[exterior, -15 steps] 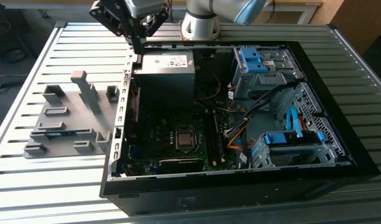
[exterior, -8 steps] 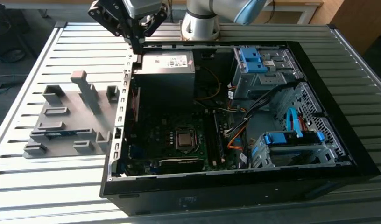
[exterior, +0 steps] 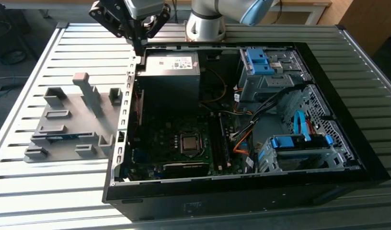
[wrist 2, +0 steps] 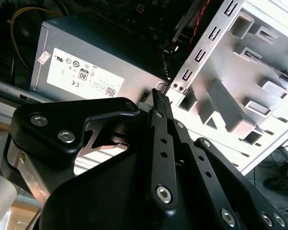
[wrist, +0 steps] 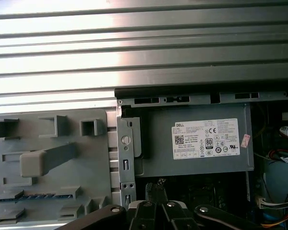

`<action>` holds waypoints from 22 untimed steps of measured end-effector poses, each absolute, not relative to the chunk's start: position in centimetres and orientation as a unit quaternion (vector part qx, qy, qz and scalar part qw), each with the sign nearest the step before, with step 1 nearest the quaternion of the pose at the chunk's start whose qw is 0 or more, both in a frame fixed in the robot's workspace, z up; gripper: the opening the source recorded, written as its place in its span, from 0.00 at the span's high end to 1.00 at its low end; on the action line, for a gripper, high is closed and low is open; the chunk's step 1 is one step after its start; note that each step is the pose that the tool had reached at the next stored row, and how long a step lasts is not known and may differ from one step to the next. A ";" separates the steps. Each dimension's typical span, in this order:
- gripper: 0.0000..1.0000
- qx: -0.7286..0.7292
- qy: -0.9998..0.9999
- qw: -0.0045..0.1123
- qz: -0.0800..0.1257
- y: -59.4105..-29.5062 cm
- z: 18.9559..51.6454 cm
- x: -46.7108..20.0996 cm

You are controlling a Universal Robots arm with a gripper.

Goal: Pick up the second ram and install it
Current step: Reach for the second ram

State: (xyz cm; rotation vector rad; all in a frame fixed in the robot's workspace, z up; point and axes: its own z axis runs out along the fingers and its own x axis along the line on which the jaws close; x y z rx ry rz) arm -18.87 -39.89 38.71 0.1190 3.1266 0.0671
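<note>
Second ram (wrist: 33, 196) edge-on in tray (wrist: 89, 165); mostly hidden.

This looks like a workshop: an open computer case (exterior: 247, 191) lies on a ribbed metal table (exterior: 55, 191) beside a robot arm (exterior: 205, 24).

Slatted metal table (exterior: 48, 191), wooden panel (exterior: 367, 19) behind

Slatted metal table (exterior: 23, 177): open PC case (exterior: 259, 189) exterior view's right; grey holder tray (exterior: 71, 128) just beside, exterior view's left.
</note>
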 end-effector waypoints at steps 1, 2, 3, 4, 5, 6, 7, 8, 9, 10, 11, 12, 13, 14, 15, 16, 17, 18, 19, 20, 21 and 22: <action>0.89 0.038 0.999 0.006 0.021 -39.9 38.7 -18.9; 0.89 0.038 0.999 0.006 0.021 -39.9 38.7 -18.9; 0.89 0.038 0.999 0.006 0.021 -39.9 38.7 -18.9; 0.89 0.038 0.999 0.006 0.021 -39.9 38.7 -19.0; 0.89 0.038 0.999 0.006 0.021 -39.9 38.7 -19.0; 0.89 0.038 0.999 0.006 0.021 -39.9 38.7 -19.0; 0.89 0.038 0.999 0.006 0.021 -39.9 38.7 -19.0; 0.89 0.038 0.999 0.005 0.021 -39.9 38.7 -19.1; 0.89 0.038 0.999 0.005 0.021 -39.9 38.7 -19.1; 0.89 0.038 0.999 0.005 0.021 -39.9 38.7 -19.1; 0.89 0.038 0.999 0.005 0.021 -39.9 38.7 -19.1; 0.89 0.038 0.999 0.005 0.021 -39.9 38.7 -19.2; 0.89 0.038 0.999 0.005 0.021 -39.9 38.7 -19.2; 0.89 0.038 0.999 0.005 0.021 -39.9 38.6 -19.2; 0.89 0.038 0.999 0.005 0.021 -39.9 38.6 -19.3; 0.89 0.038 0.999 0.005 0.021 -39.9 38.6 -19.3; 0.89 0.038 0.999 0.005 0.021 -39.9 38.6 -19.3; 0.89 0.038 0.999 0.005 0.021 -39.9 38.6 -19.3; 0.89 0.038 0.999 0.005 0.021 -39.9 38.6 -19.4; 0.89 0.038 0.999 0.005 0.021 -39.9 38.6 -19.4; 0.89 0.038 0.999 0.005 0.021 -39.9 38.6 -19.4; 0.89 0.038 0.999 0.005 0.021 -39.9 38.6 -19.4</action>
